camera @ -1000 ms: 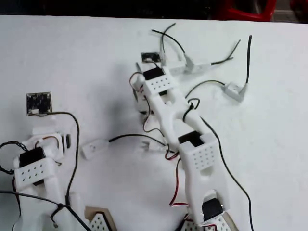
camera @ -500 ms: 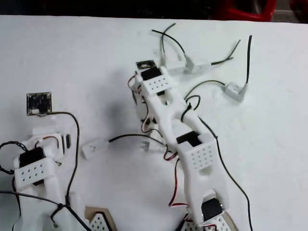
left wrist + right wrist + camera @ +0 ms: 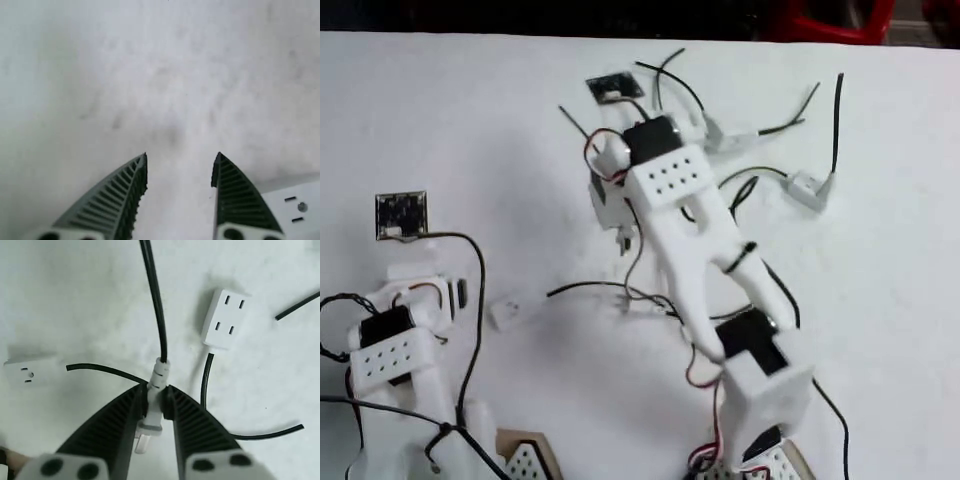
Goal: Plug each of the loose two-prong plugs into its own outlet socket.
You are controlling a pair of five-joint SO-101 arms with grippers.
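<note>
While our right arm (image 3: 700,240) lifted and swung, the right gripper (image 3: 154,387) stayed clamped on the plug (image 3: 150,415), near the outlet socket (image 3: 225,320), so we judged insertion next; the left gripper (image 3: 181,155) held its jaws apart.

White plug (image 3: 151,415), black cord (image 3: 154,300), white outlet block (image 3: 225,320), dark-grey ribbed jaws.

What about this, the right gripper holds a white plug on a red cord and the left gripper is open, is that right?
Not quite: the cord is black, not red. The right wrist view shows the right gripper shut on the white plug, that cord leading away. The left gripper is indeed open.
</note>
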